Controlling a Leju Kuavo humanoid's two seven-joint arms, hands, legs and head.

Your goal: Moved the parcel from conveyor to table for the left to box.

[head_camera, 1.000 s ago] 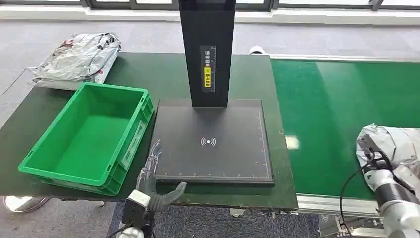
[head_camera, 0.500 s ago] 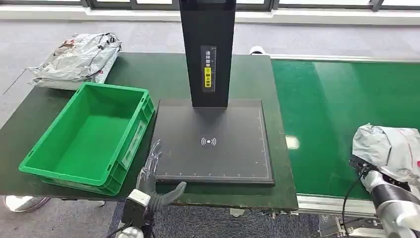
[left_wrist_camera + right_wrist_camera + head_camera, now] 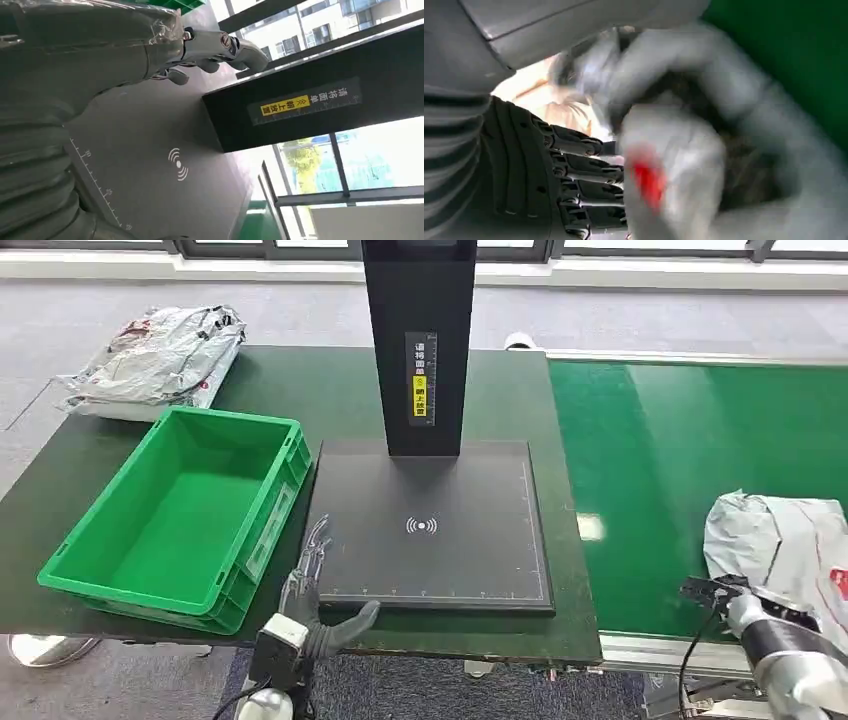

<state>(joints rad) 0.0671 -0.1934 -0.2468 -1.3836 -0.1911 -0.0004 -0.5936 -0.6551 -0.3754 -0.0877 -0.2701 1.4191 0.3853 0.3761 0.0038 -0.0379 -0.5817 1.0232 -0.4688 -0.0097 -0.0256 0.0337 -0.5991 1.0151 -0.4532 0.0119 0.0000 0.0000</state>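
Slowly the grey parcel (image 3: 778, 545) slides nearer the belt (image 3: 660, 480) edge, the right hand (image 3: 722, 592) by it, fingers (image 3: 589, 187) open. Left hand (image 3: 318, 592) waits with fingers spread by the table (image 3: 300, 390) edge.

- The left hand (image 3: 318, 585) sits at the lower centre-left of the head view, rising from a silver wrist at the bottom edge.
- Its fingers (image 3: 312, 555) are spread and extended upward in the frame, the thick grey thumb pointing off to the right; it holds nothing.
- In the left wrist view the same hand (image 3: 150, 45) fills the upper left, fingers stretched out and apart.
- The right hand (image 3: 735, 597) is at the lower right of the head view, on a silver forearm entering from the bottom right corner.
- Its dark fingers (image 3: 584, 170) are open and straight by the grey parcel (image 3: 785, 545), not gripping it.
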